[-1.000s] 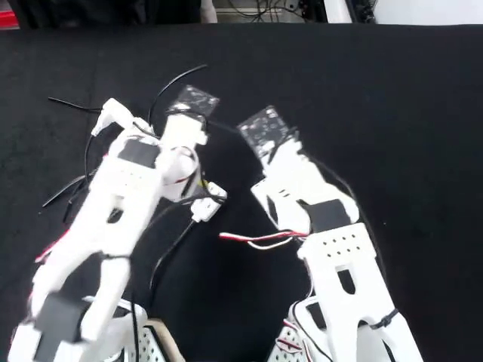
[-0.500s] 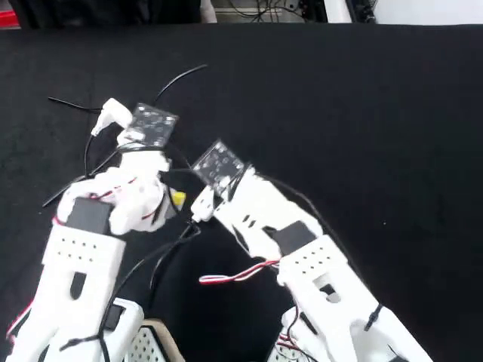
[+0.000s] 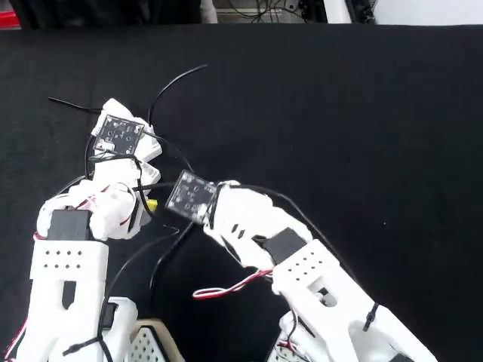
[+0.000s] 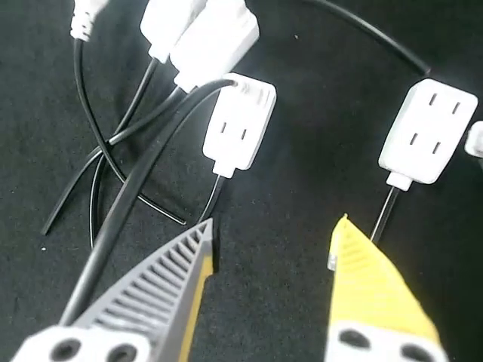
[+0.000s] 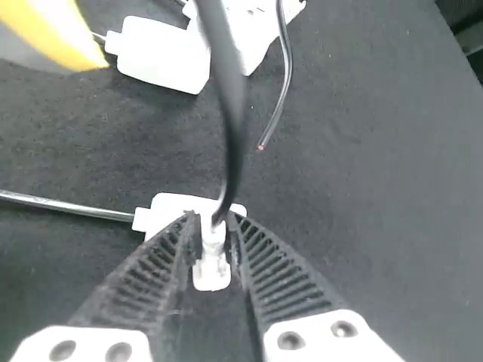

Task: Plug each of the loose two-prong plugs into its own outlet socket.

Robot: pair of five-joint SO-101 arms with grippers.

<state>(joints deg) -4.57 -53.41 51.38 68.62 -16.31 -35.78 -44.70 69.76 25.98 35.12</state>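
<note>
Your right gripper (image 5: 211, 220) had its fingers pinched tight on a plug (image 5: 210, 270), whose cord (image 5: 226, 113) ran up out between the tips, and a socket (image 5: 164, 209) lay on the cloth (image 5: 362, 151) right at those tips, though whether the prongs touched it could not be told. Your left gripper (image 4: 274, 222) stood wide apart over bare cloth, holding nothing, with one socket (image 4: 240, 130) just beyond the grey finger (image 4: 177, 271) and another socket (image 4: 427, 134) just beyond the yellow finger (image 4: 366, 279)

Black table (image 3: 392, 113), cables (image 3: 260, 9) behind it.
</note>
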